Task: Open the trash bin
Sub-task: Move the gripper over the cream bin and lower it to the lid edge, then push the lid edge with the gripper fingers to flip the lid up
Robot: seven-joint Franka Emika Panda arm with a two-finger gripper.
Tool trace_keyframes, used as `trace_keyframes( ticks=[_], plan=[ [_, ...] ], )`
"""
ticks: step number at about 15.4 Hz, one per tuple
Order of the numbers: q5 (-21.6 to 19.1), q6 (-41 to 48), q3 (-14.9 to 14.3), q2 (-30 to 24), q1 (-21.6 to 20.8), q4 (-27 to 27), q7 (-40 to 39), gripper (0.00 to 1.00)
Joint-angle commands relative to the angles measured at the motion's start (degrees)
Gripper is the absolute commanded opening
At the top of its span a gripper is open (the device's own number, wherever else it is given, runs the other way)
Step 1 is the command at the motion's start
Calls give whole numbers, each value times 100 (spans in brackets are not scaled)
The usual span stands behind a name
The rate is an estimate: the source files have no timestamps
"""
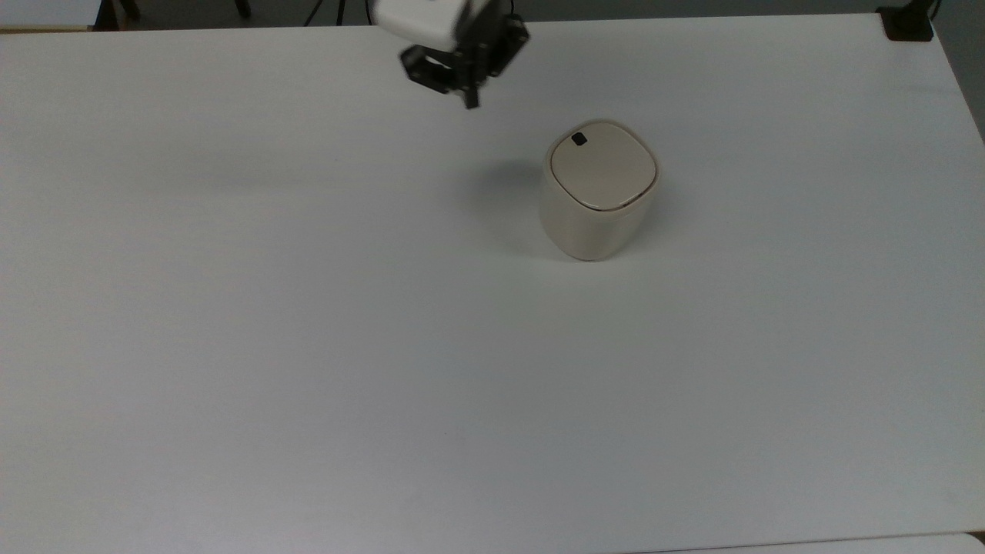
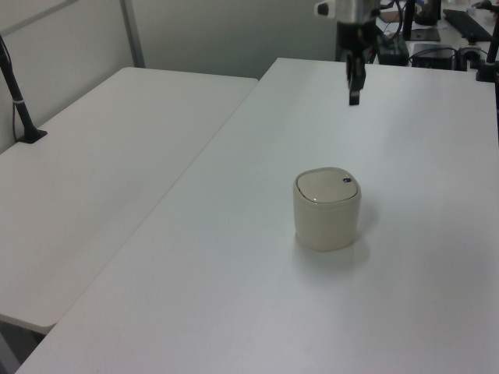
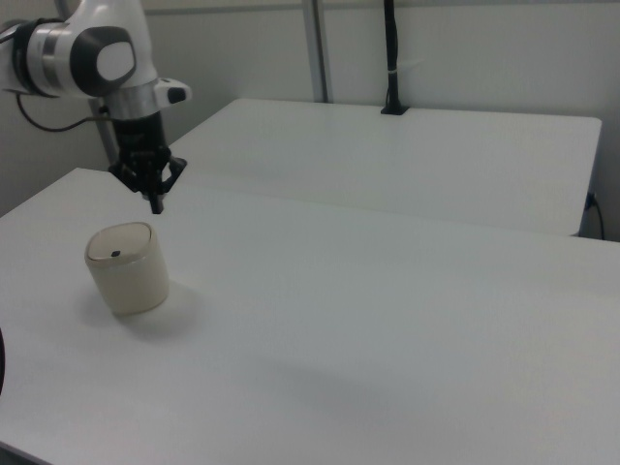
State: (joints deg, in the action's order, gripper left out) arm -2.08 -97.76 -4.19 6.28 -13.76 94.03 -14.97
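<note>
One trash bin (image 1: 596, 192) stands upright on the white table (image 1: 308, 346), its lid (image 1: 603, 164) flat and shut. One small black button (image 1: 579, 139) sits at the lid's corner, toward the top view's upper left. One arm carries one gripper (image 1: 471, 100), pointed down above the table. The jaws appear drawn together at a single tip in all three views, gripping nothing.

In the top view the trash bin lies to the lower right of the jaws, apart from them, with bare table between. In the right view the jaws hang above and just behind the bin (image 3: 127, 268), not touching it. In the left view the gripper (image 2: 354, 97) is well beyond the bin (image 2: 327, 209).

The bin stands well away from every table edge. A second white table (image 2: 101, 171) adjoins on the left view's left. A black post (image 3: 391, 58) rises at its far edge.
</note>
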Motion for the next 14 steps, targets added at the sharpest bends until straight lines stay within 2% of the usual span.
trace_keyframes(
  ticks=[1, 5, 9, 14],
  plan=[
    [-65, -243, -117, 294, -688, -52, -111, 0],
    [-65, -288, -109, 540, -1049, -52, -67, 0],
    [-47, -296, -56, 821, -1181, -34, -67, 0],
    [15, -805, -56, 1200, -1392, -25, 240, 0]
  ],
)
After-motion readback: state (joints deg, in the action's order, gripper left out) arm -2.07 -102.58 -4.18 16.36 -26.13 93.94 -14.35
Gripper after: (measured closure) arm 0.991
